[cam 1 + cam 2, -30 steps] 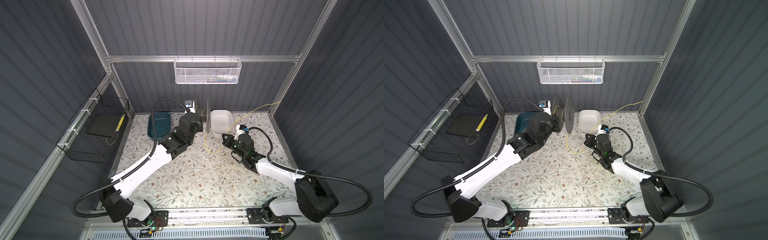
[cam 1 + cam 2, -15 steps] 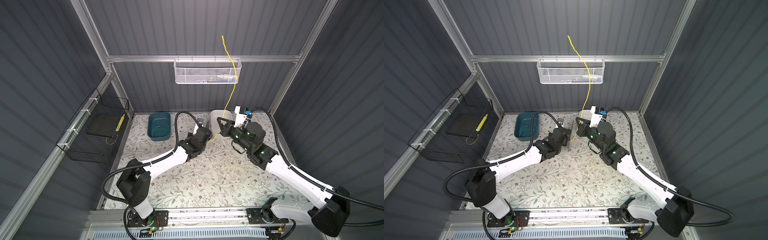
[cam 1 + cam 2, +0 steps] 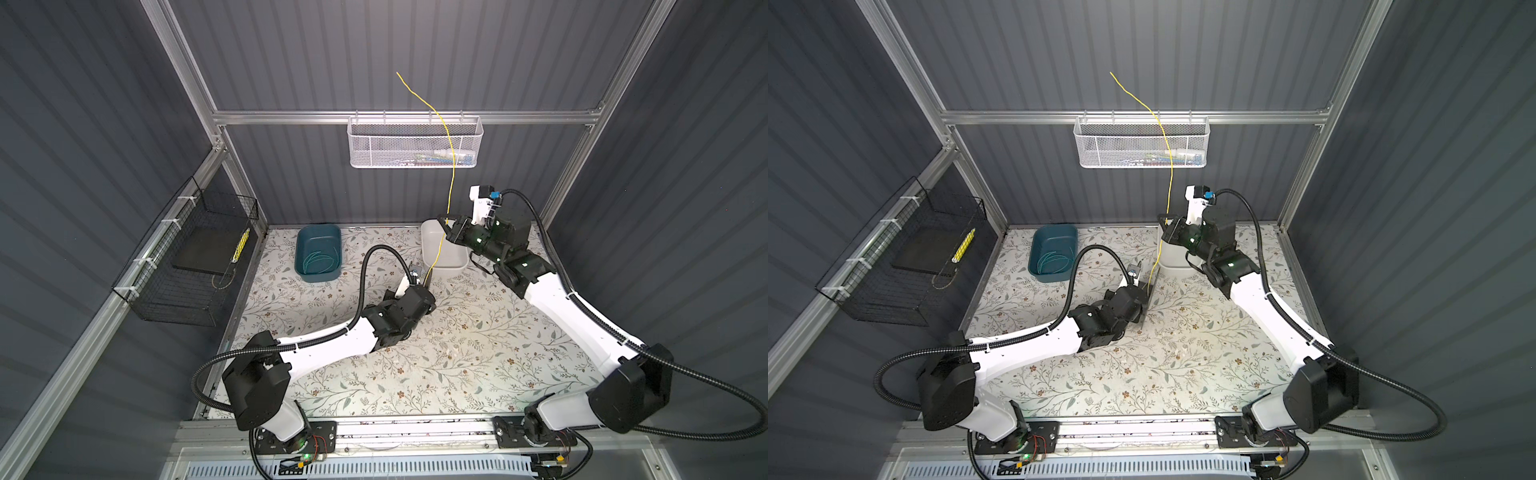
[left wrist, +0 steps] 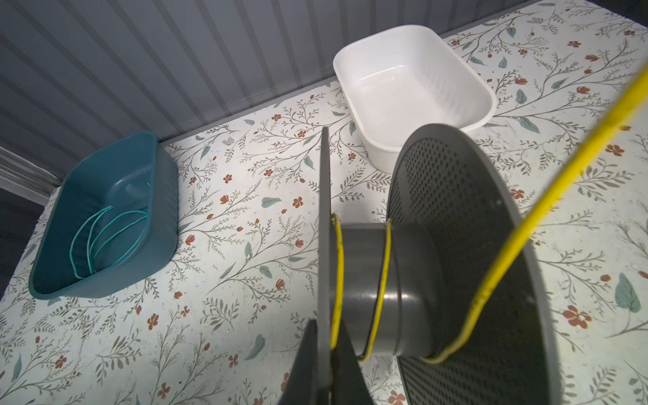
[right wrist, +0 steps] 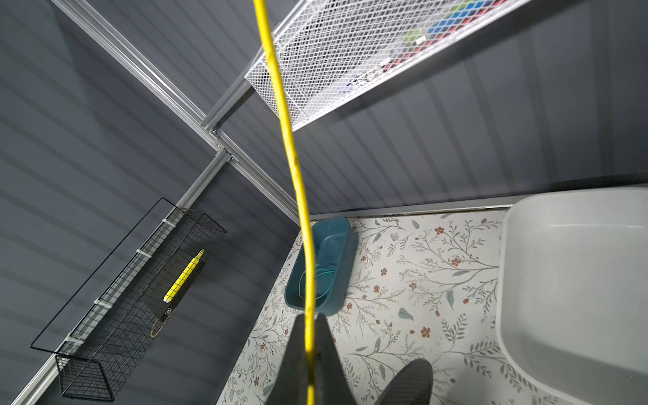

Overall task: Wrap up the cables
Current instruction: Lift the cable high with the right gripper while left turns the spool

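Observation:
The yellow cable (image 3: 451, 174) rises from a dark grey spool (image 4: 371, 280) to my right gripper (image 5: 310, 317) and on past it. Its free end stands high against the back wall (image 3: 1111, 73). The right gripper (image 3: 446, 226) is shut on the cable above the white bin (image 3: 453, 264). My left gripper (image 4: 325, 329) is shut on the spool's thin flange (image 4: 324, 210), low over the table mid-back (image 3: 1144, 291). Two turns of cable lie on the spool's core; a further strand crosses the perforated flange (image 4: 456, 217).
A teal bin (image 3: 318, 227) holding a thin teal wire (image 4: 101, 242) sits at the back left. On the back wall hangs a white mesh basket (image 3: 415, 143). A black wire basket (image 3: 191, 257) with a yellow marker (image 5: 184, 277) is on the left wall.
Over the last second the right gripper rose with the cable, pulling it up tall, and the left arm dropped lower toward the middle with the spool. Over the last half second both grippers have kept moving.

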